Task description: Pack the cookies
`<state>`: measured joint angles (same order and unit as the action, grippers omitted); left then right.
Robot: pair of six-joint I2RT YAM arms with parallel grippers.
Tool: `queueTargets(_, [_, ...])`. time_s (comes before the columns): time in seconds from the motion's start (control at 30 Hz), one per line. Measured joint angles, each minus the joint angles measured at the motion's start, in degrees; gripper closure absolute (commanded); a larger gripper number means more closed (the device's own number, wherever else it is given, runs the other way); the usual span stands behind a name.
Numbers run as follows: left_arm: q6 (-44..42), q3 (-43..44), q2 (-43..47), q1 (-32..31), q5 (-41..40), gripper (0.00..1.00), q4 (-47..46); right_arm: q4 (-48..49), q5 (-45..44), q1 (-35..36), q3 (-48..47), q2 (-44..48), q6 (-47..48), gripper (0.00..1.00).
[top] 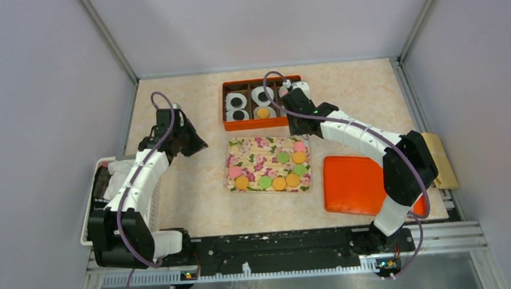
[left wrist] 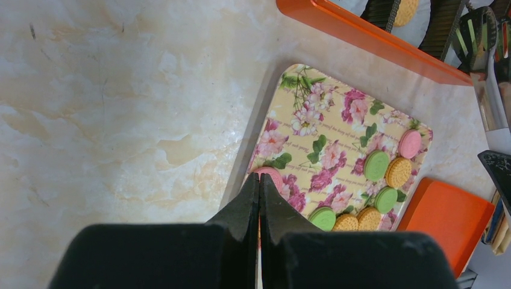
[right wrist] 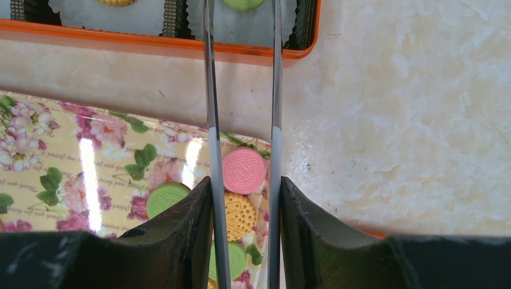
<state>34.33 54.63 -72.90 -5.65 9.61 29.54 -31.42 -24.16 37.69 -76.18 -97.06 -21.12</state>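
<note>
Several pink, green and orange cookies (top: 279, 183) lie on the floral tray (top: 253, 154). The orange box (top: 224, 106) holds white paper cups with black cookies (top: 237, 102) and an orange one (top: 263, 112). My right gripper (top: 291, 95) is shut on metal tongs (right wrist: 210, 90), held over the box's right end. In the right wrist view the tong arms reach over a green cookie (right wrist: 243, 3) lying in a cup; whether they pinch it is cut off. My left gripper (top: 196, 145) is shut and empty, left of the tray, above bare table.
An orange lid (top: 352, 185) lies right of the tray under the right arm. A white basket (top: 108, 187) stands at the table's left edge under the left arm. A tan object (top: 441, 160) sits at the right edge. Walls enclose the table.
</note>
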Motion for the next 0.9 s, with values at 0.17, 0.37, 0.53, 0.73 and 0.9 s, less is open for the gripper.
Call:
queueTargets(0.17, [0.00,0.00,0.00,0.00,0.00,1.00,-0.02,-0.31,0.35,0.00,0.00,0.00,-0.07,0.58])
queueTargets(0.37, [0.00,0.00,0.00,0.00,0.04,1.00,-0.02,-0.90,0.35,0.00,0.00,0.00,-0.11,0.57])
queueTargets(0.53, [0.00,0.00,0.00,0.00,0.07,1.00,-0.02,-1.07,0.31,0.00,0.00,0.26,-0.17,0.60])
queueTargets(0.73, [0.00,0.00,0.00,0.00,0.15,1.00,-0.04,-1.25,0.26,0.00,0.00,3.78,-0.46,0.61])
queueTargets(0.9, [0.00,0.00,0.00,0.00,0.26,1.00,-0.39,-2.54,-0.70,0.00,-0.68,8.07,-0.33,0.62])
